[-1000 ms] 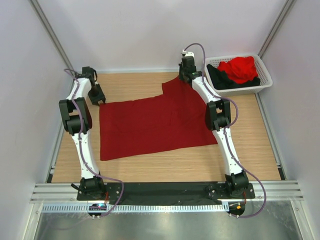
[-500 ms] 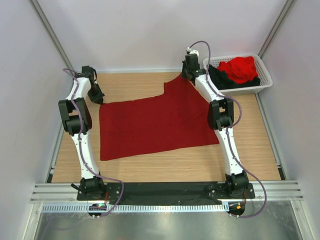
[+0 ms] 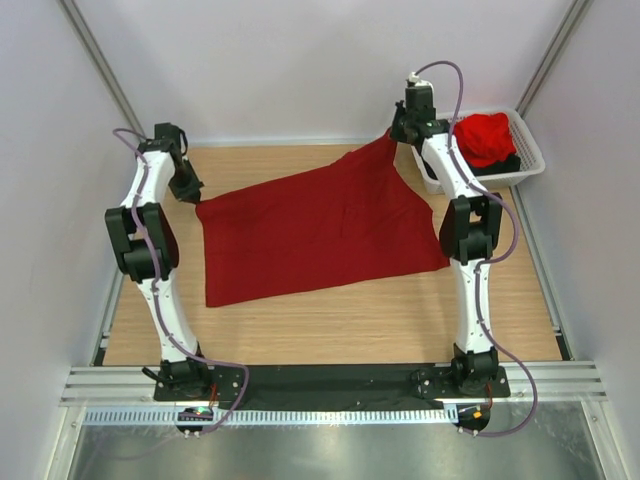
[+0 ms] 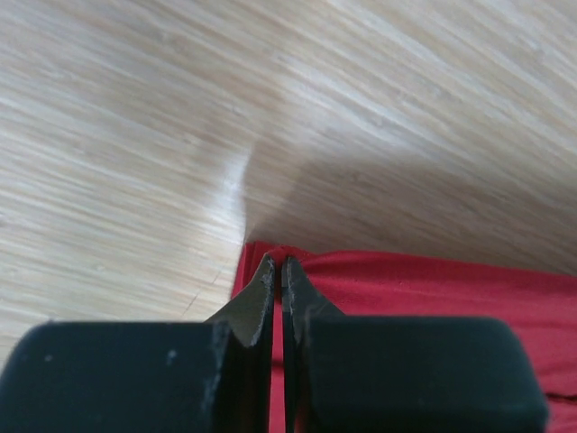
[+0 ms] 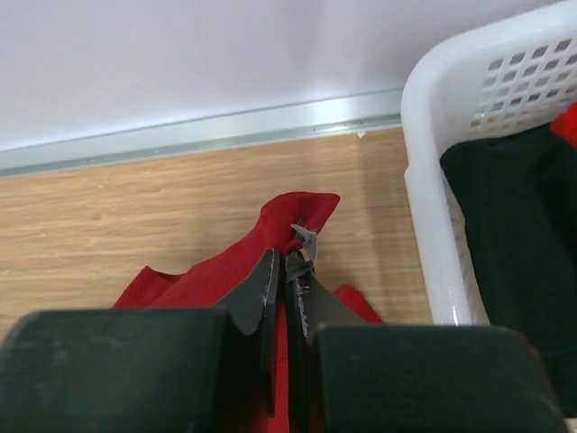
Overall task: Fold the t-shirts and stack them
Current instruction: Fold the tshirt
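The dark crimson t-shirt [image 3: 320, 230] lies spread across the wooden table, its far edge pulled taut between both arms. My left gripper [image 3: 190, 190] is shut on the shirt's far left corner [image 4: 379, 289], just above the wood. My right gripper [image 3: 400, 135] is shut on the far right corner [image 5: 288, 225], lifted beside the basket; a small grey tag sticks out at the fingertips. A brighter red t-shirt [image 3: 485, 135] lies bunched on a black one [image 3: 500, 162] in the basket. The black one also shows in the right wrist view [image 5: 514, 216].
A white latticed plastic basket [image 3: 530, 150] stands at the far right corner, its rim [image 5: 424, 180] right beside my right gripper. A metal rail runs along the back wall [image 5: 198, 135]. Walls close in on left, back and right.
Both grippers have moved back and outward, the right one up and right towards the basket. The shirt's far edge has been stretched and raised, and the cloth has shifted and tilted on the table.
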Robot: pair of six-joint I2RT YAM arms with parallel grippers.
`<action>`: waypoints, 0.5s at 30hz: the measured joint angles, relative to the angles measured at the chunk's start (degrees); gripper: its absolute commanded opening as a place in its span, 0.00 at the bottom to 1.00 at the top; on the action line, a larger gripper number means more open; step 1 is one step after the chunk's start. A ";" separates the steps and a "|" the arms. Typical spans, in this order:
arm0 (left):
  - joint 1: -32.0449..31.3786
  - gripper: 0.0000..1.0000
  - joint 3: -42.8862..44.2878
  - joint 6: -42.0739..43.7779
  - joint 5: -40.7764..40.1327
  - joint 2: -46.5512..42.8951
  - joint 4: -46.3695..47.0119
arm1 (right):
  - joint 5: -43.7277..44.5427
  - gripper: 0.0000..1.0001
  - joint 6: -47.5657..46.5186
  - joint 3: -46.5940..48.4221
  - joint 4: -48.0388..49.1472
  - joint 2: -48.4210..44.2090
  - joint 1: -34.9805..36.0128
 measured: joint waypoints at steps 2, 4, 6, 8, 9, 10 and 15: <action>-0.04 0.00 -1.16 -0.17 -0.02 -0.81 -0.15 | -0.70 0.01 0.02 -1.49 -0.72 -0.92 -0.09; -0.04 0.00 -2.38 -0.42 -0.02 -1.57 -0.31 | -1.27 0.01 0.04 -3.13 -1.95 -1.66 -0.09; -0.04 0.00 -3.34 -0.85 0.00 -2.10 -0.42 | -1.70 0.01 0.07 -4.48 -2.93 -1.99 -0.07; -0.04 0.00 -4.20 -1.18 0.00 -2.60 -0.44 | -1.88 0.01 0.07 -5.97 -4.22 -2.43 0.02; -0.09 0.00 -4.70 -1.27 0.00 -2.91 -0.52 | -1.86 0.01 0.07 -6.54 -5.14 -2.62 0.04; -0.28 0.00 -5.09 -1.38 0.00 -3.23 -0.63 | -1.84 0.01 0.07 -7.23 -5.62 -2.93 0.09; -1.49 0.00 -8.39 -1.64 -0.48 -6.34 -0.68 | -1.25 0.01 0.07 -12.15 -8.15 -6.34 0.00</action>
